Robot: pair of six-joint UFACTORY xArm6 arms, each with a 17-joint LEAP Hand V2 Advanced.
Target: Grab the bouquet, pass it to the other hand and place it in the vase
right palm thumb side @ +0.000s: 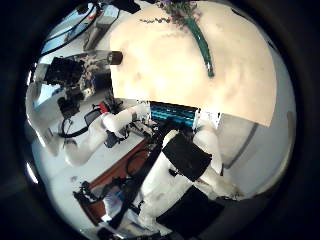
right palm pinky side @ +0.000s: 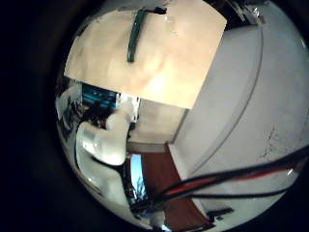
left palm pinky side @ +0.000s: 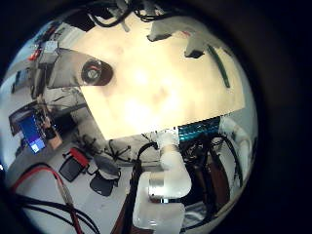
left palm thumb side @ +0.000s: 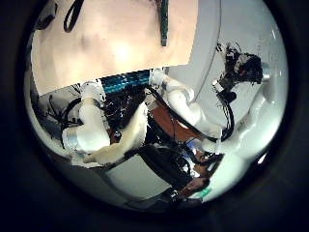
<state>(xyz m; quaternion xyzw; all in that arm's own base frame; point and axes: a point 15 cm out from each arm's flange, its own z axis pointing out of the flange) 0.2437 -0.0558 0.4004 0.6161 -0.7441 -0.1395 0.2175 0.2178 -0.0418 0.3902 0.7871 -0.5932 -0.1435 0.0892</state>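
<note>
Bouquet (right palm thumb side: 200, 35) flowers cut off at view's edge

Pale tan table (right palm thumb side: 190, 70), dark green bouquet stems (right palm thumb side: 203, 48), white arm (left palm thumb side: 92, 130) with black parts.

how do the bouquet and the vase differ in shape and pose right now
The bouquet is long and thin; the vase is tall and round. The bouquet lies flat on the table, while the vase stands upright near an edge, with its mouth facing up. Both rest on the table, and no hand holds either.
</note>
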